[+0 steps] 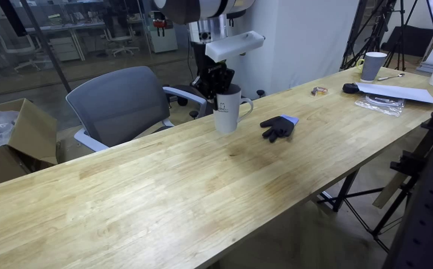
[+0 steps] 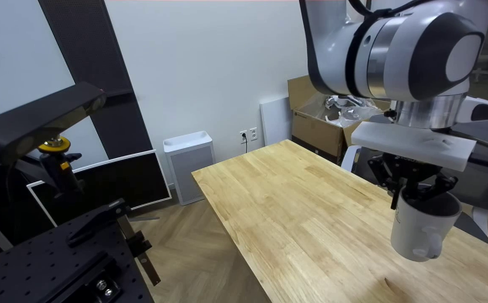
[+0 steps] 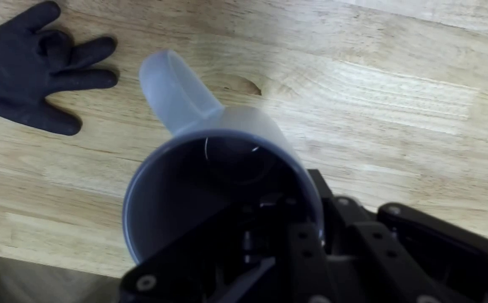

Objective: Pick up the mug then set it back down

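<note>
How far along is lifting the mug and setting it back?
Done: the claw is clamped onto one side of the mug. In hand: probably the lift, as the mug looks slightly off the table, though that's hard to judge. Left: setting it down and letting go, since the claw grips it.

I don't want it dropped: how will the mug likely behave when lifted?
The mug is probably stiff and breakable; glints inside suggest glazed ceramic. It may swing or tilt, since the gripper pinches it at one side only. Its smooth outside could prove slippery.
</note>
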Robot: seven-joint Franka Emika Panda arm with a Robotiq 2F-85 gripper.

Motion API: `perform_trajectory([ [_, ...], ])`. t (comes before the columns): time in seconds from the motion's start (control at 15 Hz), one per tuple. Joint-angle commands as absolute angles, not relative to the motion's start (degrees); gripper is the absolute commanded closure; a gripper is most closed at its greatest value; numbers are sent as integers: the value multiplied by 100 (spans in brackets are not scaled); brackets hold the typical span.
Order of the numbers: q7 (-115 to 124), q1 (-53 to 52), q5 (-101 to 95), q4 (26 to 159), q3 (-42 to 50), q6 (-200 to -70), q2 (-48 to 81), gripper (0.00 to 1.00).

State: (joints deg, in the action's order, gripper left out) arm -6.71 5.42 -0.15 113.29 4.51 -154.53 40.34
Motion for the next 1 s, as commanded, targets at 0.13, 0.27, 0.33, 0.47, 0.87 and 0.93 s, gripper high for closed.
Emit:
perform_trajectory([
  [0.13,-355,466,-110,11176,562,-15321,4025,98],
  [0.27,-287,449,-102,11179,587,-15325,4025,98],
  [0.33,-248,441,-95,11181,596,-15330,4025,98],
  [0.47,-178,420,-98,11184,622,-15366,4030,98],
  [0.87,-4,392,-63,11186,648,-15376,4032,98],
  [0.93,-243,644,-29,11332,617,-15515,4014,98],
])
